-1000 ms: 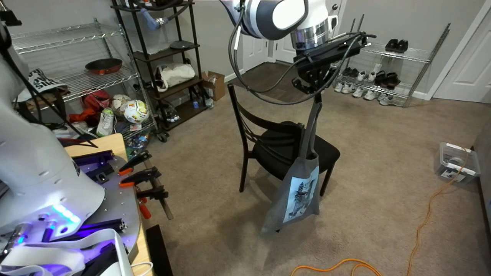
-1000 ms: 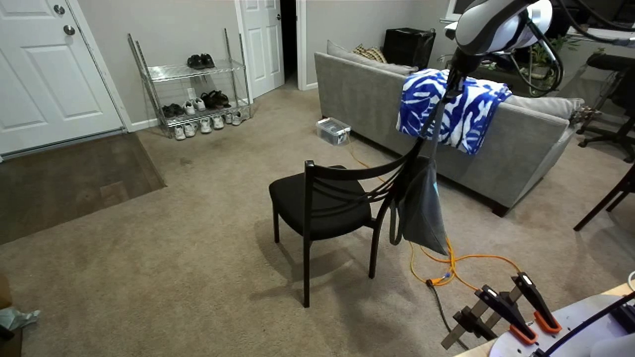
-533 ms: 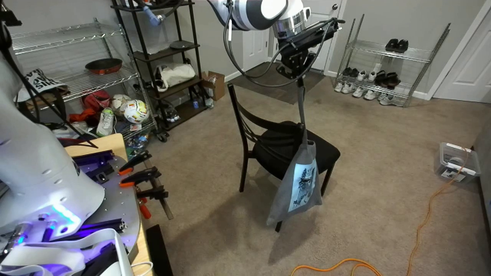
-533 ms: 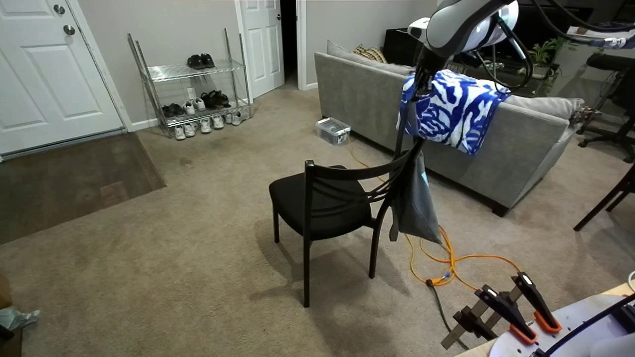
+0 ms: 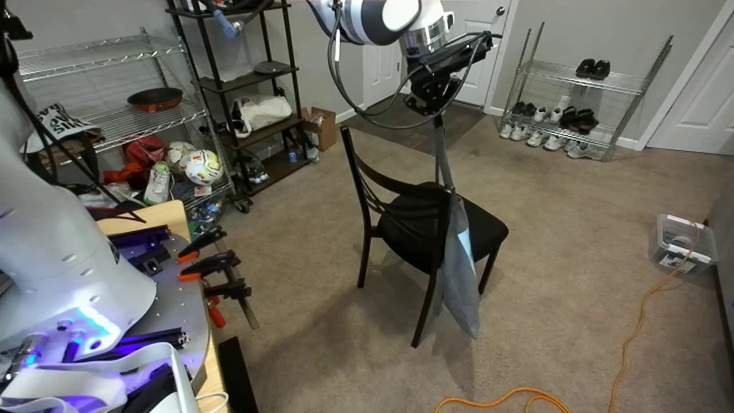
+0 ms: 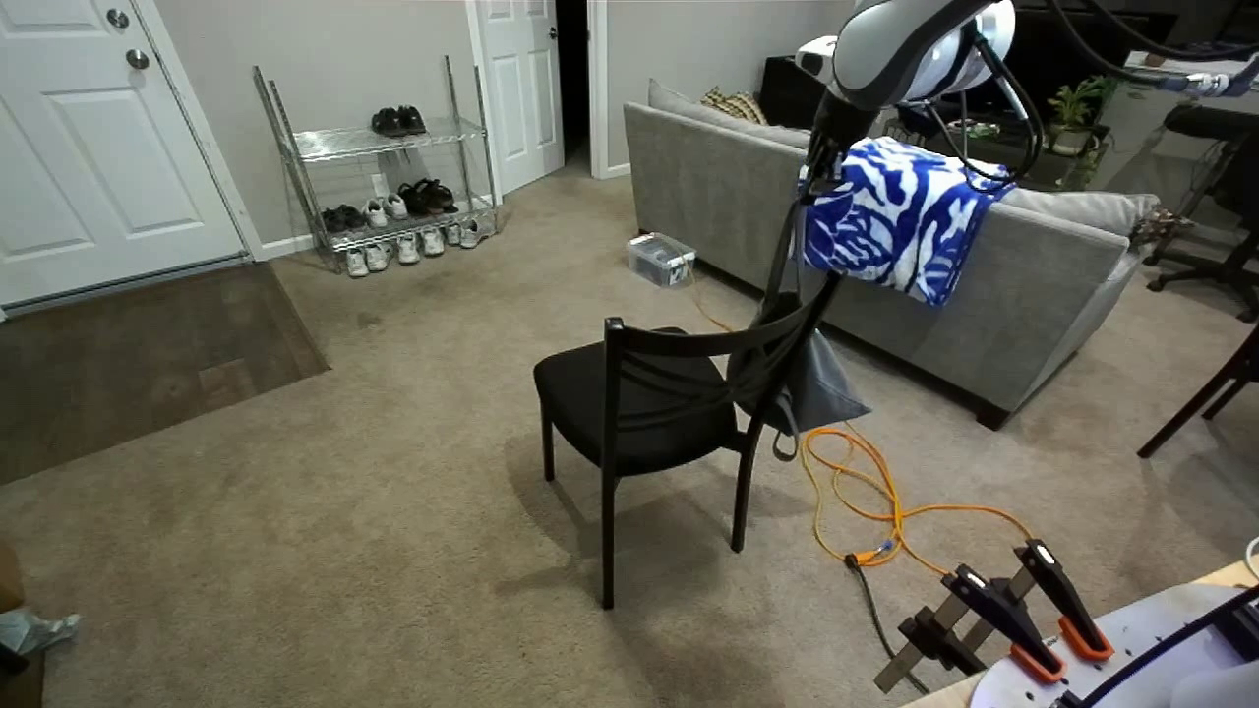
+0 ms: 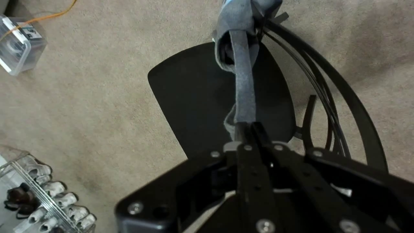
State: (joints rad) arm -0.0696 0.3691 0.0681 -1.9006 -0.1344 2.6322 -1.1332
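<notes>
In an exterior view, the hand hangs above the chair, over the right end of its back, with a strap running down from it. The grey cloth bag dangles from that strap just beside the right back post, partly hidden by it, and well to the right of the surface with clamps at its edge.

In an exterior view, the bag lies partly behind the chair's back and sticks out to the right of the same post, while a loose loop droops below. Farther off, a blue-and-white throw covers part of the sofa.

In the wrist view, the hand is pressed together, pinching the strap, and the bag's mouth gapes over the seat. I cannot tell whether any strap goes around the post.

The step in hand looks like guiding the hanging bag beside the chair's back. The next move seems to call for a firm pinch and a slow shift, lest the bag swing or the loop snag.
</notes>
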